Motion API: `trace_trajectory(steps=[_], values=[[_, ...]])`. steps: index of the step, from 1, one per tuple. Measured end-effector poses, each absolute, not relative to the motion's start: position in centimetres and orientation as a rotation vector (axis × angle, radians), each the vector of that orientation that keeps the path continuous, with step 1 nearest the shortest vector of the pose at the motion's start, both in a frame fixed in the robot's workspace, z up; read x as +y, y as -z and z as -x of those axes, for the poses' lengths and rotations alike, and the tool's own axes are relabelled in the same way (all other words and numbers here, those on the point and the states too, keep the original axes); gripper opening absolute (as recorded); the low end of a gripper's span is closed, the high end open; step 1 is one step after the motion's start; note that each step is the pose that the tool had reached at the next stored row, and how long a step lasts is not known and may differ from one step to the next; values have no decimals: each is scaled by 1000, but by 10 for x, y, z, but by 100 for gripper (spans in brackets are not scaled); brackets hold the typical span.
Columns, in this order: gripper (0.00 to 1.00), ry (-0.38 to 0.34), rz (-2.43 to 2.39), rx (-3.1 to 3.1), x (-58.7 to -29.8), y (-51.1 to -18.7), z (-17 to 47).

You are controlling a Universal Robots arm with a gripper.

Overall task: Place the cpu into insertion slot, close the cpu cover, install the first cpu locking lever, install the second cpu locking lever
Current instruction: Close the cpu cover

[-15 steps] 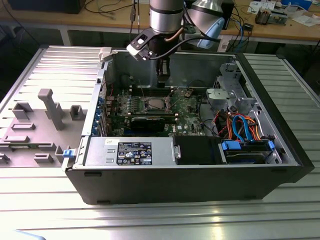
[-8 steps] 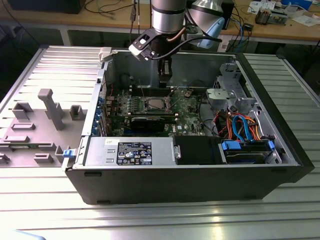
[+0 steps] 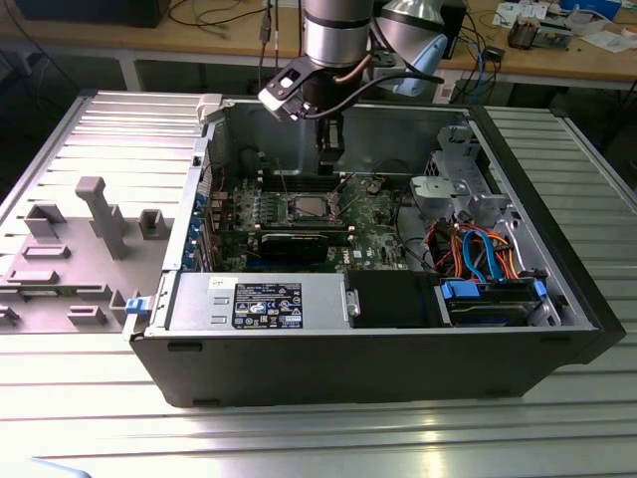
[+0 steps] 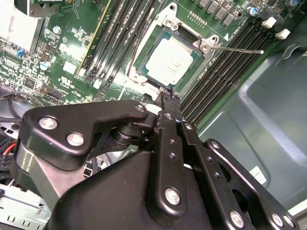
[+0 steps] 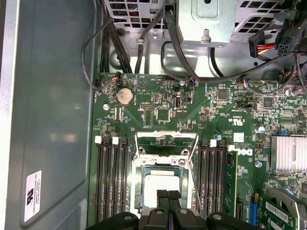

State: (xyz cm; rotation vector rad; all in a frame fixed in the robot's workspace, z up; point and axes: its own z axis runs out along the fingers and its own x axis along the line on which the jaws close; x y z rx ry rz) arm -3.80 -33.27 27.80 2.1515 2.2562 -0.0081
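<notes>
The claw (image 4: 169,95) was clenched on nothing, its fingertips pressed together, and hung well above the slot's (image 5: 138,187) rim. The cpu (image 4: 170,60) lay flat in the slot, in the middle of the motherboard (image 5: 216,120), between two banks of black memory slots (image 5: 108,177). The cover (image 5: 165,134) stood open at the slot's edge nearest the coin cell (image 5: 125,95). One thin lever (image 4: 237,49) stuck out over the memory slots.

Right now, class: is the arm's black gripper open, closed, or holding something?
Black gripper: closed, fingertips together, holding nothing, well above the silver-grey square cpu.
</notes>
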Motion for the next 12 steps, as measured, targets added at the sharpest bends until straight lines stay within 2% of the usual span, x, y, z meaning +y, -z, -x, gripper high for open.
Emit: trace_trajectory(steps=[12], values=[[11,8,-2151,2256,-333,-278,35]])
